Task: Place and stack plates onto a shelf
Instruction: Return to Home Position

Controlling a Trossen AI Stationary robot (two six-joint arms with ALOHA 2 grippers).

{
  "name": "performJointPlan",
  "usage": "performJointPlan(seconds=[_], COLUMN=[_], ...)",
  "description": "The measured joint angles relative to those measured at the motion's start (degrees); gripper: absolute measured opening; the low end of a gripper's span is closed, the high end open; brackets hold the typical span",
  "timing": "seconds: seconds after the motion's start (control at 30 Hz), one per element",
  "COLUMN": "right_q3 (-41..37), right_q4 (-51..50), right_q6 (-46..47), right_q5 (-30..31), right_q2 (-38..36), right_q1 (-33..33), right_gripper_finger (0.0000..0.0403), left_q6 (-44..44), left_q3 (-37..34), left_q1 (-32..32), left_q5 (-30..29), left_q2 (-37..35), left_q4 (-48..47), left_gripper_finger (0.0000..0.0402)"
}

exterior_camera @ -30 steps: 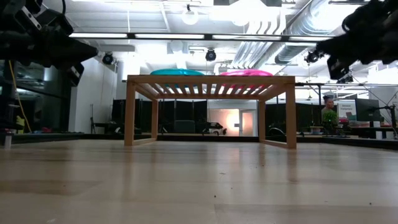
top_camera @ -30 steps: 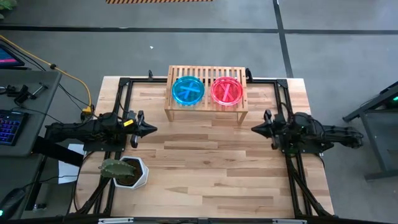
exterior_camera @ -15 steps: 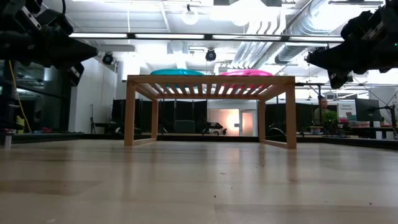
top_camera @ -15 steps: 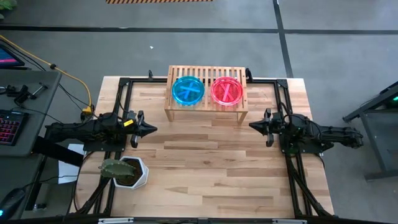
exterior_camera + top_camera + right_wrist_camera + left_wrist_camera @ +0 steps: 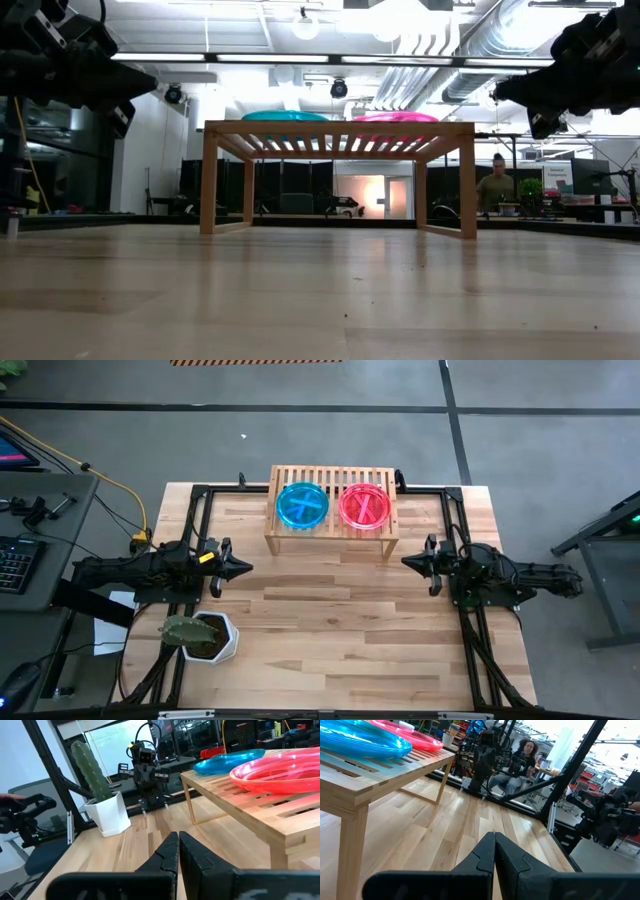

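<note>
The light-wood shelf (image 5: 333, 478) stands on its legs at the table's far middle. On its slatted top lie the plates: blue (image 5: 302, 506) on the left and pink (image 5: 365, 507) on the right, side by side. How many are stacked in each pile I cannot tell. My left gripper (image 5: 247, 568) hovers shut at the table's left edge, pointing level toward the right. My right gripper (image 5: 405, 563) hovers shut at the right edge, pointing left. Both are clear of the shelf (image 5: 338, 128) and hold nothing. The shut fingers show in the left wrist view (image 5: 494, 840) and the right wrist view (image 5: 178, 837).
A white hexagonal pot with a cactus (image 5: 205, 635) stands at the near left, just in front of my left arm. Black frame rails (image 5: 462, 520) run along the table's sides and back. The wood tabletop (image 5: 330, 620) lies between the arms. A person (image 5: 497, 182) stands in the room beyond.
My right gripper has swung a little toward the table's far edge and its hand has sunk slightly, ending level; it stays shut. The plates and the shelf have not moved.
</note>
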Motion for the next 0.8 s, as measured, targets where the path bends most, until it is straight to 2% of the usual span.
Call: performJointPlan(seconds=[0.23,0.37,0.8], right_q3=[0.00,0.00,0.02], right_q4=[-0.80,-0.93,-0.98], right_q6=[0.01,0.00,0.01], right_q5=[-0.07,-0.17,-0.17], right_q2=[0.36,0.35,0.35], right_q1=[-0.42,-0.42,-0.42], right_gripper_finger=[0.0000,0.0000,0.0000], left_q6=[0.02,-0.02,0.00], left_q3=[0.00,-1.54,-1.53], left_q1=[-0.03,-0.35,-0.75], left_q5=[0.00,0.00,0.39], left_q2=[-1.52,-1.35,-1.06], left_q4=[0.00,4.06,3.89], left_gripper_finger=[0.0000,0.0000,0.0000])
